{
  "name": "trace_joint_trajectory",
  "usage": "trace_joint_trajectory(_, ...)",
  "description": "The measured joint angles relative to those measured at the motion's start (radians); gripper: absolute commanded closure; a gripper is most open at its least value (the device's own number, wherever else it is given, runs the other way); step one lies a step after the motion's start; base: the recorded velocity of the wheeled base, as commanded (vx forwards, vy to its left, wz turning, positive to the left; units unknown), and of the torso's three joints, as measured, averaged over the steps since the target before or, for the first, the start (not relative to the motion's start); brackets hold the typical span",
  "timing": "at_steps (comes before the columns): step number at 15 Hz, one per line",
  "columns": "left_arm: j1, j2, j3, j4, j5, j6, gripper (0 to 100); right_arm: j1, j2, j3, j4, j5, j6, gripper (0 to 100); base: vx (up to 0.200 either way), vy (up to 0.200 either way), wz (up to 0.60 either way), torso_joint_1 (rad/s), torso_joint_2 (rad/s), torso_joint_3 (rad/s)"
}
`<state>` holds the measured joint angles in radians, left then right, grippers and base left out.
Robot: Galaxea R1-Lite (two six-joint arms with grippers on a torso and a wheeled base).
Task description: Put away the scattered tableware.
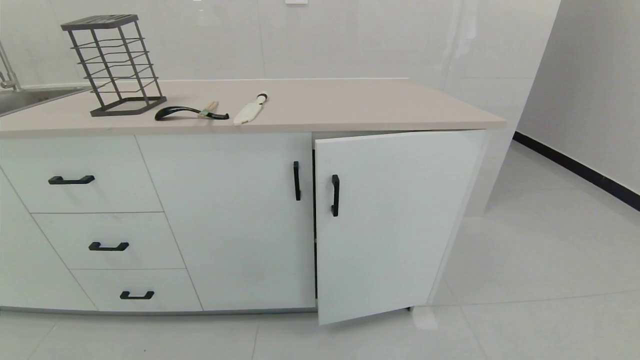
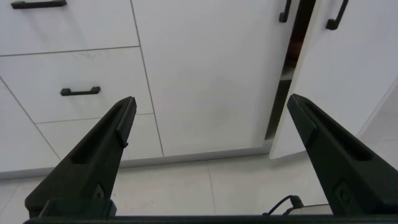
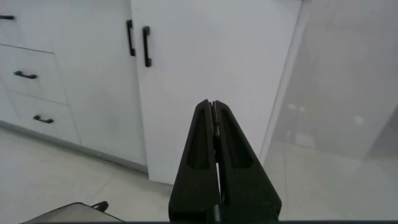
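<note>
Nearest, low and facing ajar cabinet door (image 1: 395,220): left gripper (image 2: 211,99), fingers spread wide, empty; right gripper (image 3: 212,104), fingers pressed together, empty. Above and left of door, on countertop (image 1: 350,105): white utensil (image 1: 251,108), then black ladle (image 1: 187,112) touching small wooden piece (image 1: 210,107). Farther left of door: wire rack (image 1: 115,65), upright.

Kitchen, countertop (image 1: 350,107), sink (image 1: 30,97), white cabinets (image 1: 225,225), tiled walls

Black wedge-shaped left claw (image 2: 211,102), black right claw (image 3: 213,106), thin cable (image 2: 283,202)
</note>
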<state>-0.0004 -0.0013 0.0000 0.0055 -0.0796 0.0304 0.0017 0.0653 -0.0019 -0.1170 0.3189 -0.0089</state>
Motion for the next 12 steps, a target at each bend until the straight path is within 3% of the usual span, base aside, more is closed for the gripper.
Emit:
trace_joint_trajectory(2,0.002,0.0,0.0,0.0,0.0,0.0,0,-0.002,-0.039,0.0,0.075,-0.152,0.026,100,0.0,0.0,0.0,0.0,0.0,0.0)
trace_joint_trajectory(10,0.002,0.0,0.0,0.0,0.0,-0.001,0,-0.001,-0.065,0.002,0.059,-0.089,0.041,100,0.0,0.0,0.0,0.0,0.0,0.0)
trace_joint_trajectory(12,0.0,0.0,0.0,0.001,0.002,-0.001,0,-0.003,-0.065,0.002,0.059,-0.088,0.03,100,0.0,0.0,0.6,0.005,0.0,0.0)
